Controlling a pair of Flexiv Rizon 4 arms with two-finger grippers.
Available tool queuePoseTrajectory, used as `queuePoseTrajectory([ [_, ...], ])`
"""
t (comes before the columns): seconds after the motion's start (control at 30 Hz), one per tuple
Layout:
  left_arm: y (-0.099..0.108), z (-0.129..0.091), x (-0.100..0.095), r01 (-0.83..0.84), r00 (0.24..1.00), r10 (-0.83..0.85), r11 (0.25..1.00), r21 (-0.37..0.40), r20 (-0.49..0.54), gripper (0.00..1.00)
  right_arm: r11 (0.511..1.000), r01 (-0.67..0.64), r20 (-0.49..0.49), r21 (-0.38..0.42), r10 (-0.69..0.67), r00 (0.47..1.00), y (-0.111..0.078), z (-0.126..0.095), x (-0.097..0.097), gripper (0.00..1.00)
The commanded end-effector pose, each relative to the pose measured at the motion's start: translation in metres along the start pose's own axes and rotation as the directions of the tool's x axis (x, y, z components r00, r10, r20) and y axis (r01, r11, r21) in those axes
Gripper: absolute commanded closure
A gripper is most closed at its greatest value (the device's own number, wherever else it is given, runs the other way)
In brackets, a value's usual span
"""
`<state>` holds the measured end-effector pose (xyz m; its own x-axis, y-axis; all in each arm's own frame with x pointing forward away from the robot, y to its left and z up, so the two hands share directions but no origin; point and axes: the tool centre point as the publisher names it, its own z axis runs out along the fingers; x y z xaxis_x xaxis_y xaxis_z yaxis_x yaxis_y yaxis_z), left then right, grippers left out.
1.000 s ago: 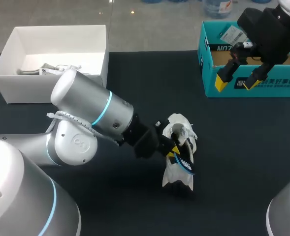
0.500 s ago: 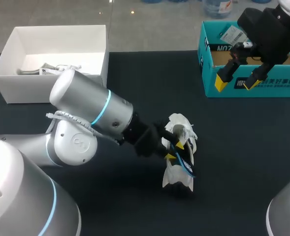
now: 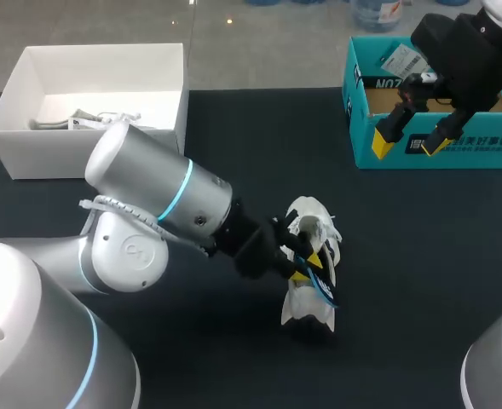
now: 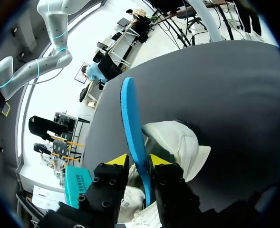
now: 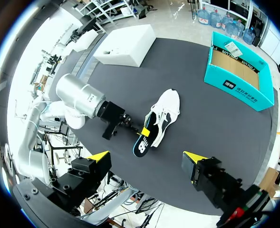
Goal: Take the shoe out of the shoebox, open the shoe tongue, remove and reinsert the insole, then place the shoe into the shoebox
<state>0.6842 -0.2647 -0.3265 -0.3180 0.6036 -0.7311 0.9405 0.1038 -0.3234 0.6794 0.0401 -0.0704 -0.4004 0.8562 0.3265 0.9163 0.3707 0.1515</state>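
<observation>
The shoe [image 3: 308,223] is a single white lace-up lying on the black table [image 3: 421,256], about midway between its sides and well apart from both boxes. Its long axis runs roughly from the table's near side to its far side. In the right wrist view the rounded end points toward the far side, where the boxes stand, though the head view does not make clear which end is the toe.

One blue insole [image 4: 130,128] stands on edge out of the shoe's opening. The left gripper [image 4: 139,160] pinches it narrowly, a yellow-tipped finger pressing each flat side. The insole's free length runs out ahead of the fingers, above the shoe's white upper. The left arm [image 3: 148,200] comes in low across the table from the left to reach it.

There are two boxes, both at the far side. The teal shoebox [image 3: 378,149] sits at the far right, open-topped with a bare cardboard floor and a small tag in one corner. The white box [image 3: 12,158] sits at the far left, also open, with some crumpled paper inside.

The right gripper [image 3: 410,143] hangs above the teal shoebox's near wall, its fingers spread wide and holding nothing.
</observation>
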Motion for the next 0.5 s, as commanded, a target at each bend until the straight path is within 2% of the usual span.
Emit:
queuePoseTrajectory([
  [0.03, 0.006, 0.005, 0.002, -0.014, 1.0, 0.014, 1.0, 0.012, -0.015, 1.0, 1.0, -0.001, 0.0, 0.005, 0.001, 1.0, 0.003, 0.001, 0.0, 0.0],
  [0.5, 0.042, 0.01, 0.01, -0.077, 0.996, 0.075, 0.996, -0.035, -0.053, 1.0, 1.0, -0.001, 0.0, 0.005, 0.001, 1.0, 0.003, 0.001, 0.0, 0.0],
])
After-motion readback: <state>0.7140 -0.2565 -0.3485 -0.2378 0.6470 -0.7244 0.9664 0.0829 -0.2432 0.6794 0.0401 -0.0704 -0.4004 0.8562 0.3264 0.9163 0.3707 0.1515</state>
